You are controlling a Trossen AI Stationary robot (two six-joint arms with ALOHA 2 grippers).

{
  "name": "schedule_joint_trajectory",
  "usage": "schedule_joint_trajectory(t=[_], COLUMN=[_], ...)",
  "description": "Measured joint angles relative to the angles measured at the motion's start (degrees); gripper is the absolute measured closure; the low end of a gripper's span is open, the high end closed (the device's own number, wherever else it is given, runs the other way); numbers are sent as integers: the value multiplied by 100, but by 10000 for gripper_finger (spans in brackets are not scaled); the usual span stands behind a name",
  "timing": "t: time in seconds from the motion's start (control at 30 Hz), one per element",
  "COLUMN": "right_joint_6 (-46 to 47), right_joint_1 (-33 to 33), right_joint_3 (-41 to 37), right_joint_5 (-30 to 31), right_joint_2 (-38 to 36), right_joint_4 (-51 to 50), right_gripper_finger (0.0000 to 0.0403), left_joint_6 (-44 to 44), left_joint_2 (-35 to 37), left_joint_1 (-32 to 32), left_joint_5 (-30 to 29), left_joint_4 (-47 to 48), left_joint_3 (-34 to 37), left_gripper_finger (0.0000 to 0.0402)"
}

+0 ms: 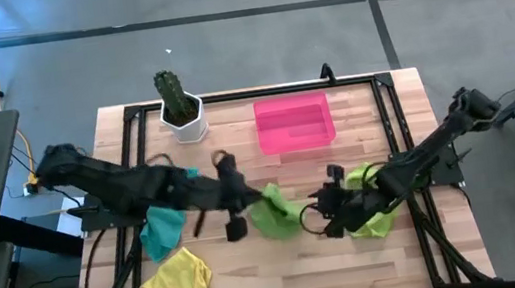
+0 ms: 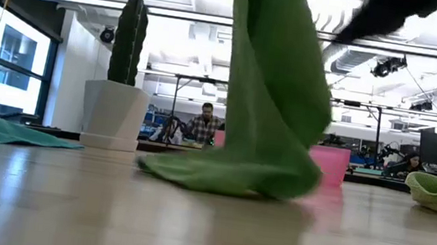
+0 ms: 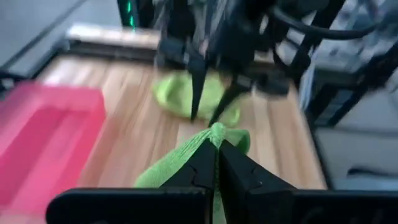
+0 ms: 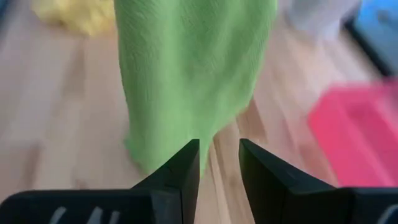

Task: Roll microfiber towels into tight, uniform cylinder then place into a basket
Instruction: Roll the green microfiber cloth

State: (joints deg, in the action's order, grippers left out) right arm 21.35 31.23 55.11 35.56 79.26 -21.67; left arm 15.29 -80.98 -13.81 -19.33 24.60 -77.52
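Note:
My left gripper (image 3: 217, 163) is shut on a lime green towel (image 1: 277, 212) above the middle of the table. In the low view this towel (image 2: 274, 87) hangs down. My right gripper (image 4: 219, 163) stands open just to the right of it, with nothing between its fingers; the left wrist view also shows my right gripper (image 3: 211, 99), fingers spread. A second lime green towel (image 1: 377, 218) lies bunched under the right arm. The teal towel (image 1: 161, 233) and the yellow towel (image 1: 177, 278) lie crumpled at the near left. The pink basket (image 1: 295, 124) stands at the far middle. My left gripper pinches a bunched top part of the lime green towel (image 3: 219, 133) between its two fingers, and a small tuft shows past the fingertips. The fingers come from the table's left, slanting down. The towel hangs slack below them, and its lower end (image 2: 228, 175) rests folded on the table.
A white pot with a cactus (image 1: 180, 109) stands at the far left, beside the basket. Black frame rails (image 1: 231, 97) run along the table's edges. Bare wood shows along the near edge (image 1: 297, 280).

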Motion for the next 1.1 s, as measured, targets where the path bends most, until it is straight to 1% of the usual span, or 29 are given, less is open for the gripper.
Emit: schedule_joint_trajectory(t=[0.1, 0.2, 0.23, 0.37, 0.47, 0.5, 0.6, 0.77, 0.83, 1.0, 1.1], right_joint_6=[-896, -1604, -1754, -2076, -2248, -2278, -2247, -1826, -1661, -1311, -1074], right_joint_1=[-21, -27, -35, -86, -97, -100, -130, -292, -386, -635, -754], right_joint_3=[0, 0, 0, 0, 0, 0, 0, 0, 0, 0, 0], right_joint_5=[40, 241, 340, 420, 470, 501, 649, 671, 681, 653, 636], right_joint_2=[-64, -67, -67, -65, -63, -63, -63, -61, -61, -61, -61], right_joint_4=[842, 1525, 1704, 2329, 2665, 2758, 2937, 2953, 2891, 2616, 2274], right_gripper_finger=[297, 297, 297, 297, 297, 297, 297, 297, 297, 297, 297], left_joint_6=[-215, -190, -149, -43, 23, 68, 101, 61, 32, -88, -90], left_joint_2=[303, 454, 458, 400, 117, 3, -306, -701, -763, -763, -711], left_joint_1=[54, 141, 158, 216, 259, 271, 330, 460, 509, 615, 639], left_joint_5=[174, 383, 410, 330, 321, 325, 330, 330, 331, 358, 371], left_joint_4=[-312, -443, -446, -143, 112, 214, 102, -239, -527, -789, -854], left_joint_3=[0, -4, -4, -2, -2, 15, 7, 9, 4, 2, 2], left_gripper_finger=[401, 401, 401, 401, 401, 401, 401, 401, 401, 401, 401])
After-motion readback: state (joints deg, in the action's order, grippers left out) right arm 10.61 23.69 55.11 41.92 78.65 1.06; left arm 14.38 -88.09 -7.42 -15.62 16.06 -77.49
